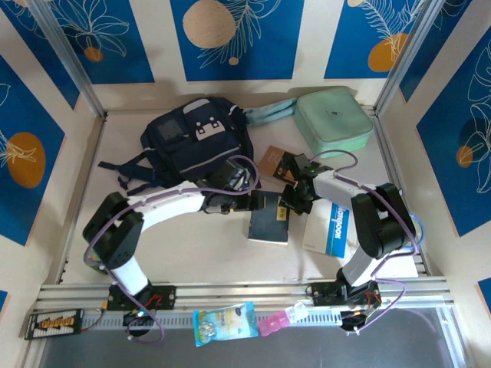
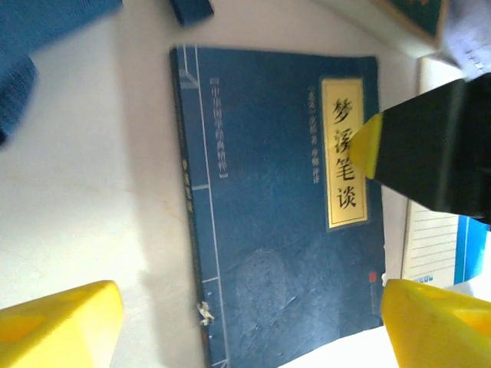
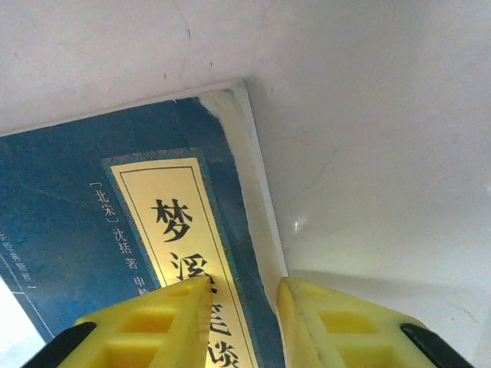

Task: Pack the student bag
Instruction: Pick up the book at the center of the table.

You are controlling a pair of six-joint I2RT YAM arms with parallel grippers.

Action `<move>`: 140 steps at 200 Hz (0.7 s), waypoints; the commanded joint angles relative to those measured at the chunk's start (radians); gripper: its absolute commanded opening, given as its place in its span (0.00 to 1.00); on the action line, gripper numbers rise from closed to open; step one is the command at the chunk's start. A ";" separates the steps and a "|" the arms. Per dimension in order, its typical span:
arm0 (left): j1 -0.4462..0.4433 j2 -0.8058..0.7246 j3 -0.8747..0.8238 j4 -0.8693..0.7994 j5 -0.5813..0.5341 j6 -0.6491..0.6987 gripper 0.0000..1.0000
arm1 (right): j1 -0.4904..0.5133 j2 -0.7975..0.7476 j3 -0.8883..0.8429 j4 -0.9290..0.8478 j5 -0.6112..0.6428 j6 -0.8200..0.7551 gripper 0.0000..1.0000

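The bag lies flat on the bench in the upper left-centre of the top view, its straps trailing to the left and its light patch facing up. A mint case sits to its right, near the upper right corner of the bench.

Below the bag, at the middle of the frame, lies a dark blue book with a gold title label. Just right of it is a white and blue book, and a brown booklet lies above, between bag and case.

The left claw hangs over the blue book with its jaws wide, one yellow finger at each lower corner of the left wrist view, gripping nothing.

The right claw is narrow and straddles the book's page edge: one finger over the label, the other over bare bench. I cannot tell whether it pinches the book. In the left wrist view its yellow fingertip sits at the label's right edge.
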 commanded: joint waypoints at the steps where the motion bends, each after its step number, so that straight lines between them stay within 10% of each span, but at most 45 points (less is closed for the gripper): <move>1: -0.020 0.059 0.068 -0.099 -0.060 -0.041 0.80 | -0.019 -0.016 -0.045 0.012 -0.011 -0.021 0.30; 140: -0.028 0.252 0.228 -0.161 -0.048 -0.007 0.56 | 0.010 -0.096 -0.091 -0.045 -0.080 -0.024 0.37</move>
